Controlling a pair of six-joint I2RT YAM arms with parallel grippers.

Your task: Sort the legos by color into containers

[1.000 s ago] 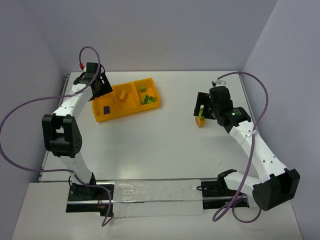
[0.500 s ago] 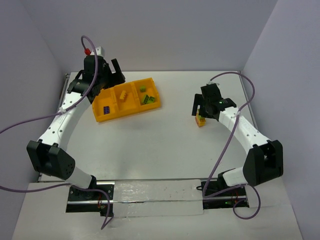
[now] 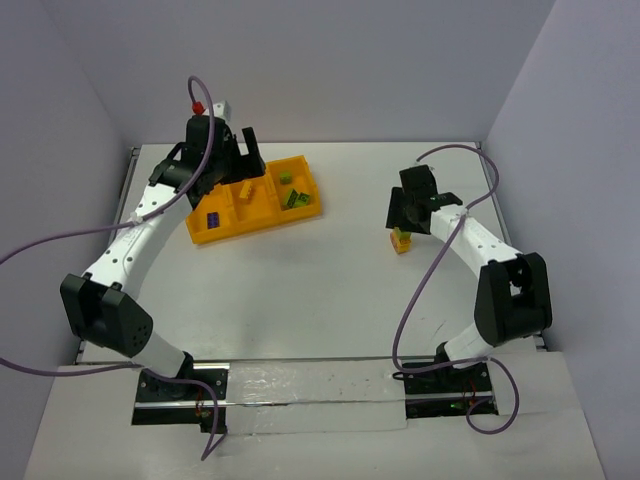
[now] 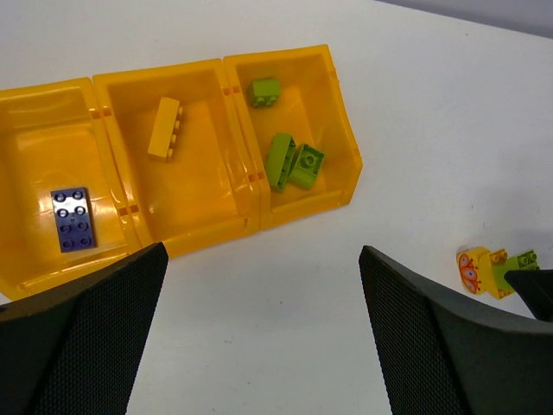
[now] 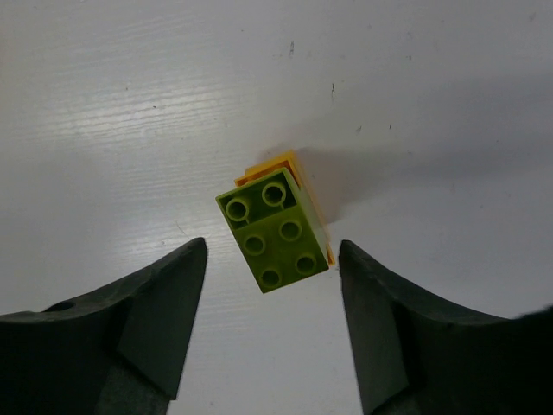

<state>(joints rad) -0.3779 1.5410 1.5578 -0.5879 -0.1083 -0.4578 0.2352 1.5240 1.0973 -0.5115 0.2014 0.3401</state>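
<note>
Where the white table (image 3: 300, 290) met lilac-grey walls (image 3: 330, 60), both arms' jaws stood apart: left by the orange tray (image 4: 207, 238), right flanking a green-on-orange lego stack (image 5: 275, 226).

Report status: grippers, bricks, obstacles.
Left gripper open above orange-yellow plastic tray. Right gripper open over lime green brick stacked on orange-yellow piece. Nothing blocking.

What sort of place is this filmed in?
Probably a lab robot cell: white table boxed in by plain walls, left arm and right arm bolted at its edge, a sorting tray.
</note>
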